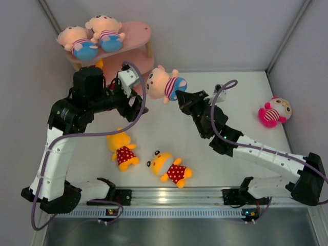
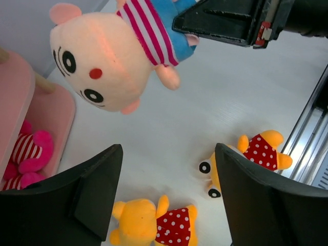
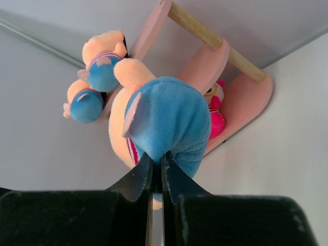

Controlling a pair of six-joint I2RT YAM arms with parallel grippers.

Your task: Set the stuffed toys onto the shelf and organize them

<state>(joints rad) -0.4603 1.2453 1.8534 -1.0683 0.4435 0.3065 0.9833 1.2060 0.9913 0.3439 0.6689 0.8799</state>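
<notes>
My right gripper (image 1: 183, 97) is shut on the blue shorts of a peach-faced striped-shirt doll (image 1: 165, 84) and holds it in the air beside the pink shelf (image 1: 138, 37); the pinch shows in the right wrist view (image 3: 157, 164). Two more such dolls (image 1: 91, 37) lie on the shelf's top board. A pink doll (image 2: 28, 154) sits on a lower board. My left gripper (image 1: 134, 105) is open and empty, hovering above the table in front of the shelf. Two yellow bears (image 1: 122, 148) (image 1: 171, 168) lie on the table. Another pink doll (image 1: 274, 112) lies at the far right.
Grey walls (image 1: 205, 31) close in the table at the back and both sides. A metal rail (image 1: 174, 196) runs along the near edge. The left arm (image 1: 82, 105) stands close in front of the shelf's lower boards.
</notes>
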